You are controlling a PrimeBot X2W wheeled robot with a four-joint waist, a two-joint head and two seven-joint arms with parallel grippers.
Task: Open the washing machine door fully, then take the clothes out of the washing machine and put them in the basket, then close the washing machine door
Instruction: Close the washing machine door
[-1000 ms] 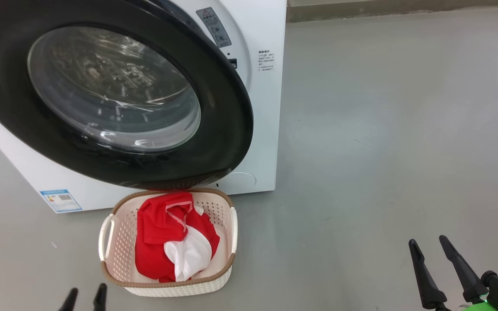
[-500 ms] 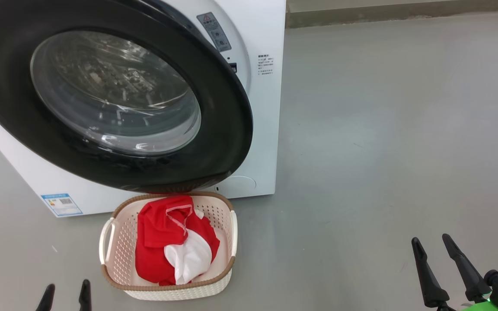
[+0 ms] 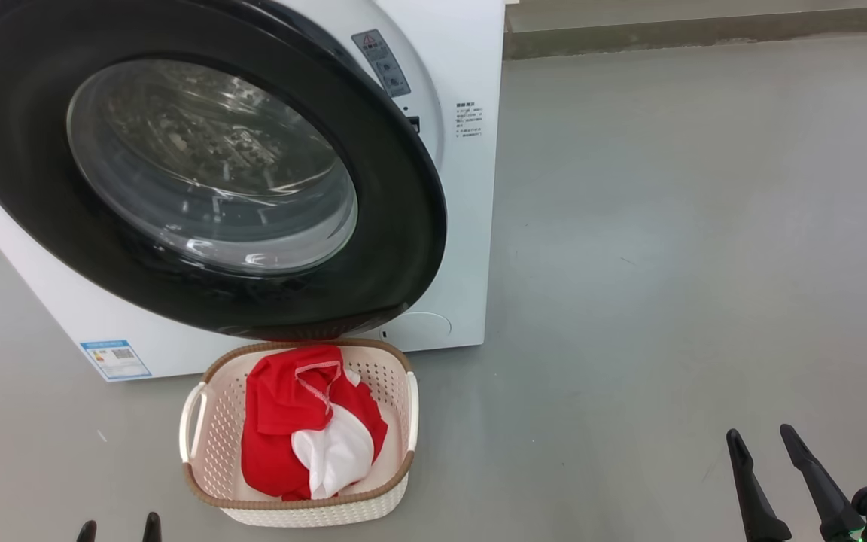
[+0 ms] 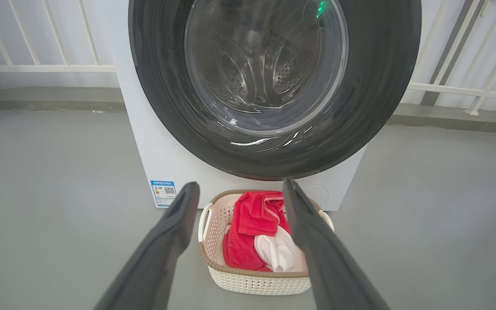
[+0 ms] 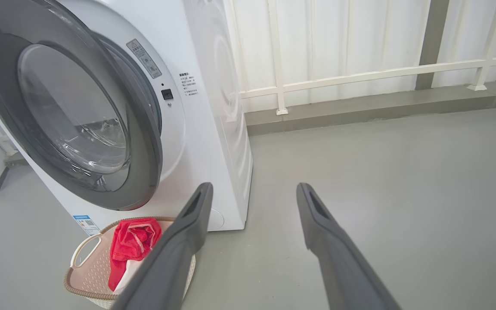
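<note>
The washing machine is a white box, and its black-rimmed door stands ajar, swung most of the way toward its front. From the right wrist, a gap shows between the door and the machine. The cream basket sits on the floor under the door with red and white clothes in it. My left gripper is open at the bottom edge, left of the basket. In its own view it faces the door, basket and clothes. My right gripper is open, far right; its own view also has it open.
Bare grey floor stretches to the right of the machine. A low kerb and a white railing run behind it. A small blue label marks the machine's lower left front.
The head view has shifted a little, so machine and basket sit slightly lower. My left gripper has slid left and down toward the bottom edge. The door stands as before.
</note>
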